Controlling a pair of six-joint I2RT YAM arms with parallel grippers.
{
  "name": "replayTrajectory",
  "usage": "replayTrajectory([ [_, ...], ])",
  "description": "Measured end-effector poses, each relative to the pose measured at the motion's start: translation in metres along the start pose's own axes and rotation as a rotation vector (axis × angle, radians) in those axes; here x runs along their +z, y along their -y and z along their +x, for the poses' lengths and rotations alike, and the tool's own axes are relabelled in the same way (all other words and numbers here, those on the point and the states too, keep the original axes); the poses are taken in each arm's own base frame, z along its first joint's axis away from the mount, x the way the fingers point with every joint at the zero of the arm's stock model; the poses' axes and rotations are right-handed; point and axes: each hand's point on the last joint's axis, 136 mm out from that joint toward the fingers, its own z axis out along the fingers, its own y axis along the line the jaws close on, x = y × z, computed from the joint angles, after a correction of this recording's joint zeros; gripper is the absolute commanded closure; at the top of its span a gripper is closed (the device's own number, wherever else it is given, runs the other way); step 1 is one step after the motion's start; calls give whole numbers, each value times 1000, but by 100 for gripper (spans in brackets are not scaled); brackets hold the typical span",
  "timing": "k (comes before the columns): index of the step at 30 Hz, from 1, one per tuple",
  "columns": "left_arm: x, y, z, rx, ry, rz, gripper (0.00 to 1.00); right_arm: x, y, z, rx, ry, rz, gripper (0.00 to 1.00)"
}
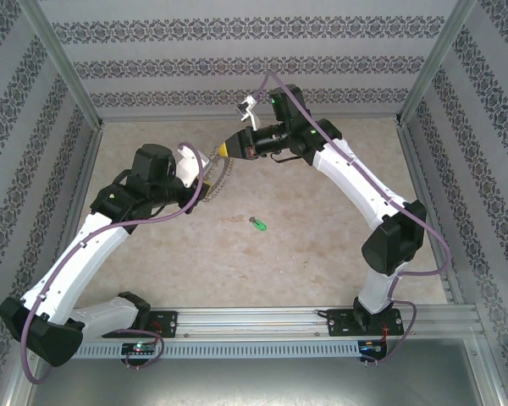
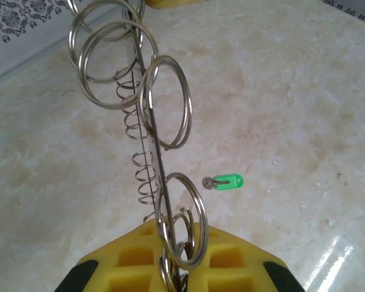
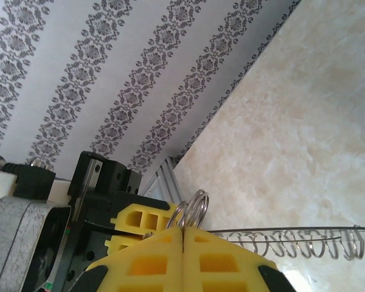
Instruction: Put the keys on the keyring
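The keyring (image 2: 153, 146) is seen edge-on as a thin dark band fringed with silvery split rings, stretched in the air between both grippers. My left gripper (image 2: 181, 258) is shut on its near end, its yellow pads pinching the band and a ring. My right gripper (image 3: 182, 234) is shut on small rings at the keyring's (image 3: 304, 242) far end, away from the left gripper's fingers (image 3: 140, 220). In the top view the keyring (image 1: 216, 179) hangs between the right gripper (image 1: 227, 150) and left gripper (image 1: 201, 189). The green-headed key (image 1: 257, 224) lies alone on the table (image 2: 224, 182).
The beige marbled tabletop (image 1: 305, 254) is walled by patterned panels (image 1: 237, 51) at the back and sides. An aluminium rail (image 1: 262, 321) with both arm bases runs along the near edge.
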Motion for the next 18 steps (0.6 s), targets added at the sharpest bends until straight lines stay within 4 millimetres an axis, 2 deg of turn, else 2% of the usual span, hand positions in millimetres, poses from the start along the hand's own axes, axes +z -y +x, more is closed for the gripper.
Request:
replayTrajectory([
  [4,-1,4,-3,-22,16,28,100,-3,-6,3,-88,13,25,100],
  [8,-3,15,-7,-46,42,102,100,-11,-21,13,-203,36,40,100],
  [12,-9,28,-16,-77,92,194,78,-21,-35,17,-314,71,52,100],
  [18,-13,39,-22,-132,129,284,50,-24,-53,17,-422,90,25,100],
])
